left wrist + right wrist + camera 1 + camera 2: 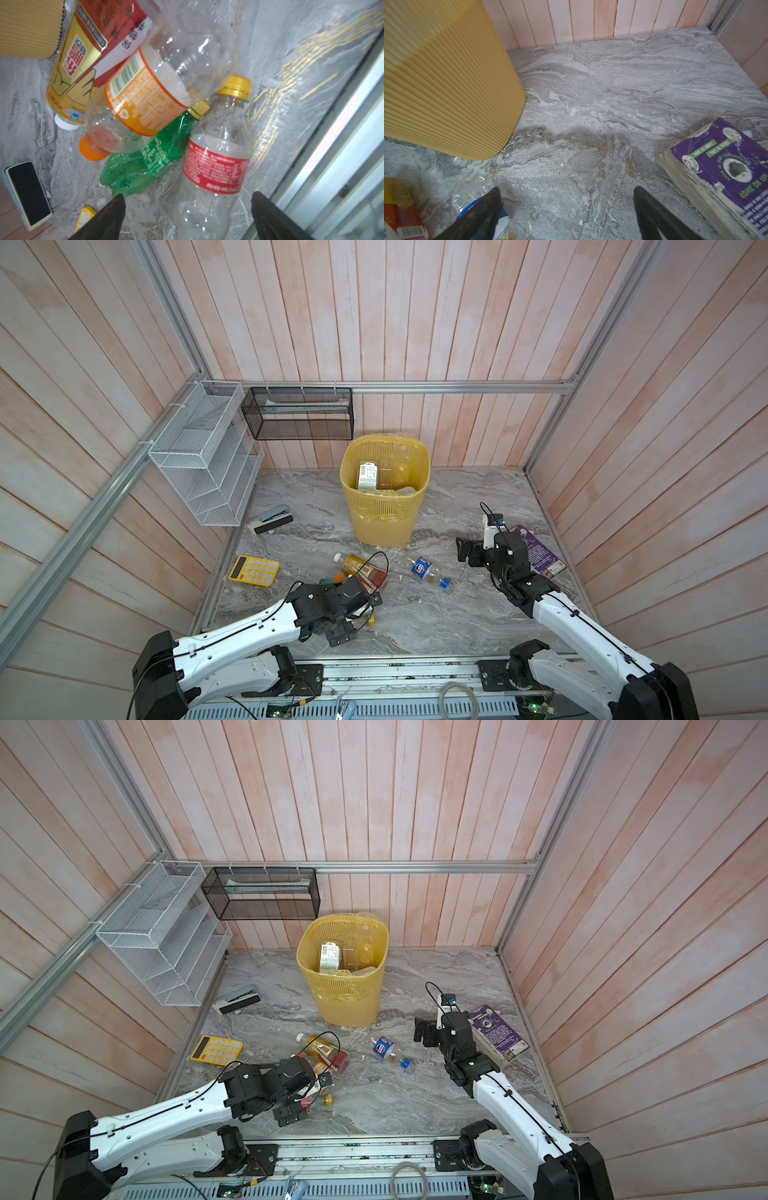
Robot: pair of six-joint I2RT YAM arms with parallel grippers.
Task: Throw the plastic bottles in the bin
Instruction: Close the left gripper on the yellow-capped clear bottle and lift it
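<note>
the yellow calculator [254, 570] lies in front of the bin [386, 526], off to its left. closer to the bin's front sits a heap of plastic bottles [360, 569]. the left gripper [188, 195] hangs over the heap, claw spread wide, with the red-labelled bottle [216, 166] lying between its fingers, not pinched. inside the bin lie other bottles [368, 476]. a blue-labelled bottle [422, 569] lies just before the bin's right side. the right gripper [566, 189], claw spread and empty, hovers right of the bin, beside the purple book [540, 558].

Both arms reach forward, low, the left gripper [187, 198] and right gripper [566, 190] gaping wide
</note>
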